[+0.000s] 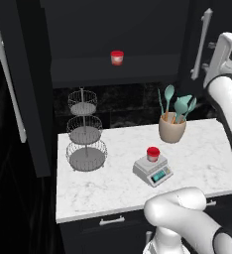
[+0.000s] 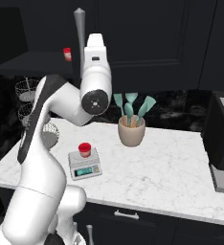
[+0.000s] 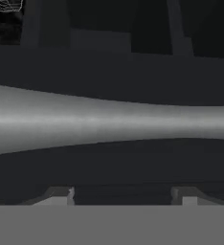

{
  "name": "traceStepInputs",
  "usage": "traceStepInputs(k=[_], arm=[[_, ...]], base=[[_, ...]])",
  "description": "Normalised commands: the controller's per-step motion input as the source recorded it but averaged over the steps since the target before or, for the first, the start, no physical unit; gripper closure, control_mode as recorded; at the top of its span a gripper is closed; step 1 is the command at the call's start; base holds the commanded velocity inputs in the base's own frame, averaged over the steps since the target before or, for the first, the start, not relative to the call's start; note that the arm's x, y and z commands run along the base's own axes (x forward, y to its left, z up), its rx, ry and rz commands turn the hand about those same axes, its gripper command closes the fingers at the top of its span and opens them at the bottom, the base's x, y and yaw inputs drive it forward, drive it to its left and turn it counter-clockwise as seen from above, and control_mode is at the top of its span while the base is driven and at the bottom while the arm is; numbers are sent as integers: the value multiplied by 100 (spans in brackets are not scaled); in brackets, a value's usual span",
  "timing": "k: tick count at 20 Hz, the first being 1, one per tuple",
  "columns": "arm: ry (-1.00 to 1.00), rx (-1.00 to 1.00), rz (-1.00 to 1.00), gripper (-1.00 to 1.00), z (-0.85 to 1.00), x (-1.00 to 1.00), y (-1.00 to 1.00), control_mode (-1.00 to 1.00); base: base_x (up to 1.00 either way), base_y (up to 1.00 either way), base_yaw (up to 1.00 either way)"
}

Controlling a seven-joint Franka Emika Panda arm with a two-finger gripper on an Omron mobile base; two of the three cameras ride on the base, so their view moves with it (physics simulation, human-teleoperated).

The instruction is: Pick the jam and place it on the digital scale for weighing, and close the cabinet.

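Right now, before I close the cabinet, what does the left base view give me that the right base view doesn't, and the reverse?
Left base view: the open left cabinet door with its bar handle, and all three tiers of the wire basket stand. Right base view: a dark appliance at the counter's right end. Both: the jam sitting on the digital scale, a second jar on the cabinet shelf, and the utensil crock.

Glossy white, rounded-link robot arm [image 2: 42,191] with smooth moulded shells. Dark grey bands at joints; black stripe along one link. Round dark grey joint cap [image 2: 95,100] with small centre dot. Faint light lettering on a link in left base view.
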Motion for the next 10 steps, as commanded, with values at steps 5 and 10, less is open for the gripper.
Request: traceStepInputs(k=[5, 10], arm=[[13, 0, -1, -100, -3, 88, 0, -100], [-2, 0, 0, -100, -16, 56, 0, -100]], base=[[0, 0, 0], [0, 0, 0]])
